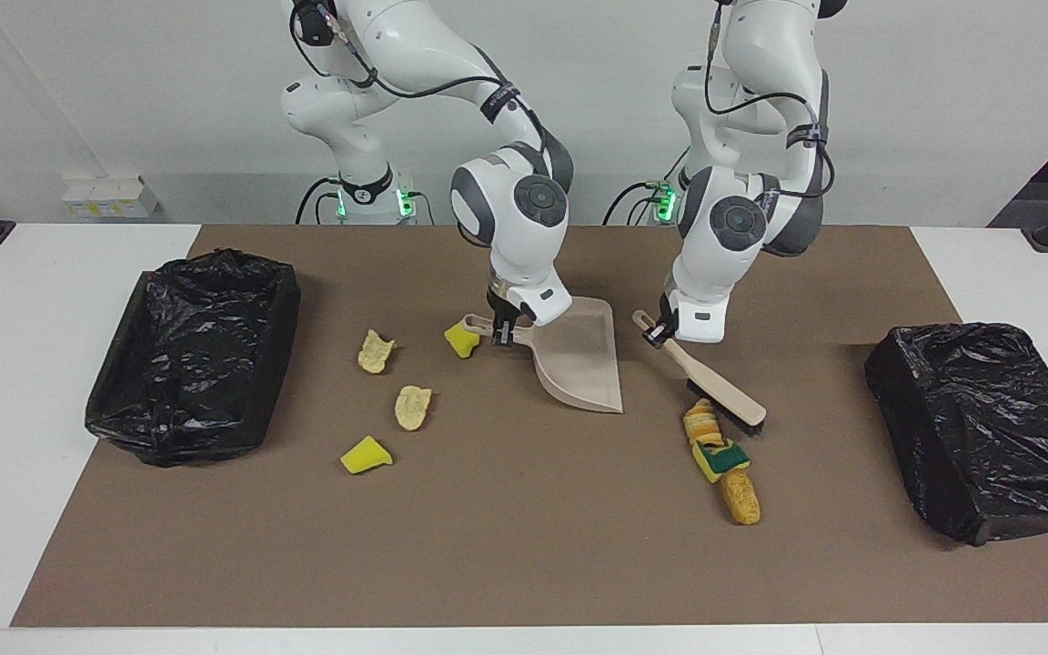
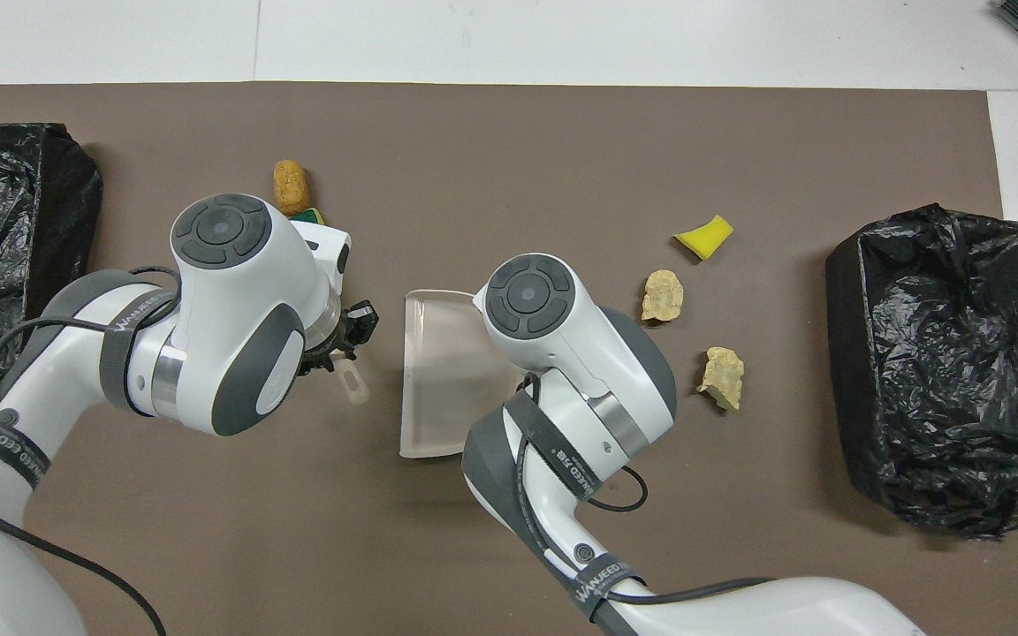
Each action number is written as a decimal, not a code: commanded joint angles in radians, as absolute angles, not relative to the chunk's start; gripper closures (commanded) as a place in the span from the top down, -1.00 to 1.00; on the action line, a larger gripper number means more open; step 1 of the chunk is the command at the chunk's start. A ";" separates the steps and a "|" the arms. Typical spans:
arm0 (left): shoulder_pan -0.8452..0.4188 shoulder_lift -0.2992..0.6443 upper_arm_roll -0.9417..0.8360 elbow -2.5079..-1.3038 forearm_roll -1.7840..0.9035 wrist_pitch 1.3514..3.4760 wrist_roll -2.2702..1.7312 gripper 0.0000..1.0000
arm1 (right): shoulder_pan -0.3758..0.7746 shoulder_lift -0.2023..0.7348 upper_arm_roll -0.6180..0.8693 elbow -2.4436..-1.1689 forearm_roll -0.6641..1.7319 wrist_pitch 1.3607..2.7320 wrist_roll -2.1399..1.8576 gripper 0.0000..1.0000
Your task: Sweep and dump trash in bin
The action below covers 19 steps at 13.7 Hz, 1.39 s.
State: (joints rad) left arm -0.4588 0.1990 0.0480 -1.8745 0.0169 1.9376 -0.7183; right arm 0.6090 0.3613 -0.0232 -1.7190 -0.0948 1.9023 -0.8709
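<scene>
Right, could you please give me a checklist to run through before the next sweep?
1. Left hand gripping brush: ok.
2. Right hand gripping dustpan handle: ok.
3. Three scraps bunched beside brush head: ok.
4. Dustpan mouth at that pile: not ok, apart.
5. Four other scraps gathered: not ok, scattered toward right arm's end.
6. Bin open: ok.

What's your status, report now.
Left gripper shut on brush, bristles down beside three bunched scraps. Right gripper shut on dustpan handle, pan on the mat. Four scraps loose toward the right arm's end. Nothing in the way.
</scene>
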 commanded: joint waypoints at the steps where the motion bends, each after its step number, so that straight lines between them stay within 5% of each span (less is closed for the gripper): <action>1: -0.399 0.256 0.051 -1.784 0.064 1.928 -0.467 -1.00 | 0.598 0.333 -0.017 -1.755 -0.092 1.914 -0.853 -1.00; 5: -0.275 0.334 0.052 -1.735 0.066 2.054 -0.042 -1.00 | 0.598 0.333 -0.017 -1.755 -0.094 1.914 -0.853 -1.00; 13: -0.143 0.623 0.052 -1.395 0.141 2.077 0.533 -1.00 | 0.598 0.334 -0.017 -1.755 -0.092 1.917 -0.848 -1.00; 19: -0.159 0.612 0.054 -1.432 0.152 2.068 0.655 -1.00 | 0.598 0.334 -0.017 -1.755 -0.092 1.919 -0.839 -1.00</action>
